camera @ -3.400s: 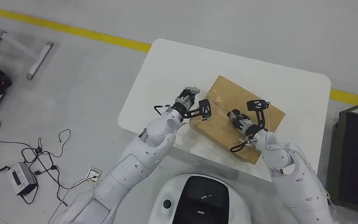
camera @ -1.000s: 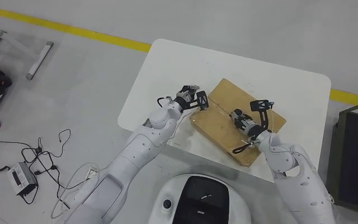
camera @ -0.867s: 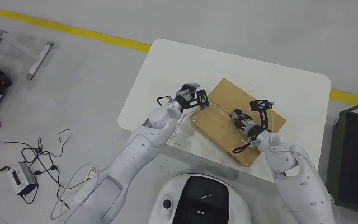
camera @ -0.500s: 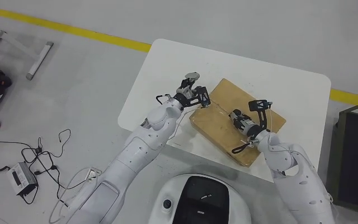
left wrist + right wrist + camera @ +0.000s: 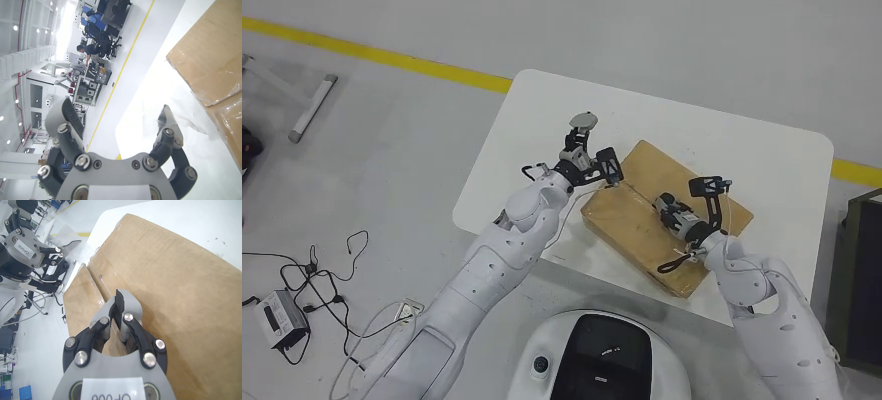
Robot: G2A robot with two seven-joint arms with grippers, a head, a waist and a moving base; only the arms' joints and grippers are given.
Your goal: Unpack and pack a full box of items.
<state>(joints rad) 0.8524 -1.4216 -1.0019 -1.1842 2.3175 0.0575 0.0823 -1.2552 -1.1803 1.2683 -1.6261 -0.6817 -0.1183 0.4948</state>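
Left gripper (image 5: pixel 118 113) — fingers wide — beside the box's (image 5: pixel 632 215) end; right gripper (image 5: pixel 118 300) pinched together over its seam.

My fingers (image 5: pixel 52 115) look matt grey with ribbed black pads (image 5: pixel 72 118); the box (image 5: pixel 637 215) is matt cardboard under glossy clear tape (image 5: pixel 226 96).

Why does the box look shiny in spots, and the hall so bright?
Left wrist view: clear tape on the cardboard box catches light, and ceiling lamps flare white. Right wrist view: tape gleams along the seam. Top view: even light, no glare.
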